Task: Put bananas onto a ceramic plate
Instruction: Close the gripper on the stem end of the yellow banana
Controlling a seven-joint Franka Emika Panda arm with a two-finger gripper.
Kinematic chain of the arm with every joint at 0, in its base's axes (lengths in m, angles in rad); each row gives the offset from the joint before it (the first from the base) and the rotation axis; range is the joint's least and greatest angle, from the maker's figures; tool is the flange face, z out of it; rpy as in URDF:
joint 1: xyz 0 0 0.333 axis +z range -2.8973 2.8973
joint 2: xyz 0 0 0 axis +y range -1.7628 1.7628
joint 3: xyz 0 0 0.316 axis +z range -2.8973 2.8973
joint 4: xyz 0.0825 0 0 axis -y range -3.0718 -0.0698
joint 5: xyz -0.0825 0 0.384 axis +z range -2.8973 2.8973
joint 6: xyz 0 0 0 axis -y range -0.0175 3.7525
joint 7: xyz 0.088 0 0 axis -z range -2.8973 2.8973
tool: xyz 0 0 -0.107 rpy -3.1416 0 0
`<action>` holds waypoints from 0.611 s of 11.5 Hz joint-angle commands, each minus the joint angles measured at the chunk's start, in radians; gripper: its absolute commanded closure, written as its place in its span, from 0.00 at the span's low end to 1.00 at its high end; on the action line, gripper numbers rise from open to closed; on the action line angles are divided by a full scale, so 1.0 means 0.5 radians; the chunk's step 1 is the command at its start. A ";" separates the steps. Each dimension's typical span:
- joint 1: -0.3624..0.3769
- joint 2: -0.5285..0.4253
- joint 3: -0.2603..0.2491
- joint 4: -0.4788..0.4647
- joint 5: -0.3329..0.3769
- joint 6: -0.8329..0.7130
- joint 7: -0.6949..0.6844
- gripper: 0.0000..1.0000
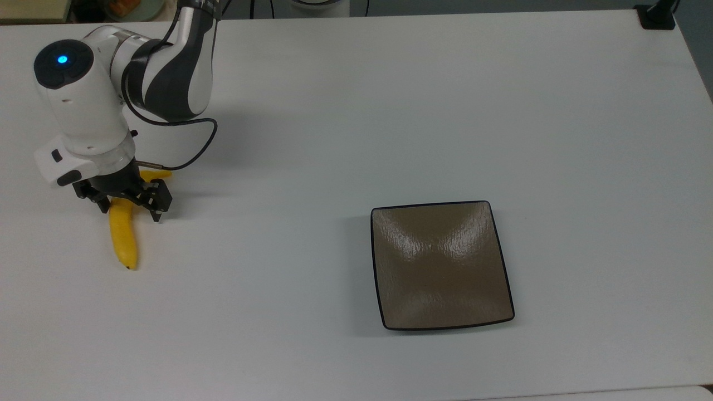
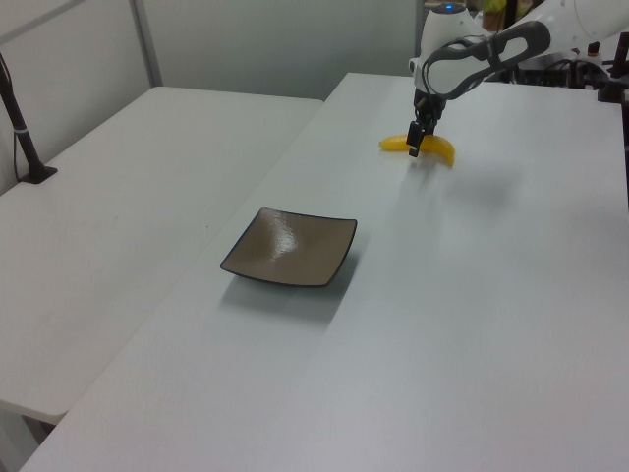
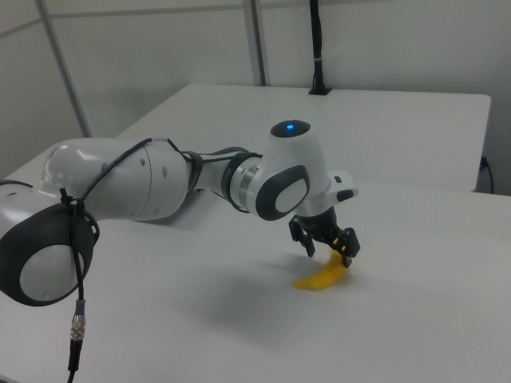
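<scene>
here, at the top view's far left, the gripper (image 1: pixel 130 209) points straight down over the upper half of the bananas (image 1: pixel 123 236), a single yellow fruit lying flat on the white table (image 1: pixel 356 111). its two black fingers are spread, one on each side of the fruit, with a gap between them wider than the banana; whether either finger touches the peel cannot be told. the stem end shows just behind the gripper's body toward the top view's upper right, and the lower half with its dark tip runs out below the fingers toward the top view's bottom. a black cable (image 1: pixel 189 150) loops from the wrist across the table beside the arm. well apart, toward the top view's right, the ceramic plate (image 1: pixel 443 267) sits square and glossy brown with a dark rim, nothing on it. in the left view the plate (image 2: pixel 290 248) lies near the middle and the gripper (image 2: pixel 416 148) straddles the banana (image 2: pixel 439 149) farther back. in the right view the gripper (image 3: pixel 327 244) stands over the banana (image 3: pixel 323 276), whose near end sticks out below it.
</scene>
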 commanded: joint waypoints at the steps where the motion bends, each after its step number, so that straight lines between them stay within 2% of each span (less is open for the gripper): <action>1: 0.002 -0.015 -0.012 -0.027 0.005 0.050 -0.149 0.44; 2: -0.004 -0.018 -0.015 -0.027 0.011 0.047 -0.186 0.54; 4: -0.004 -0.018 -0.012 -0.027 -0.001 0.047 -0.226 0.87; 5: -0.004 -0.021 -0.015 -0.027 0.002 0.044 -0.271 1.00; 7: -0.004 -0.045 -0.037 -0.021 0.008 0.016 -0.287 1.00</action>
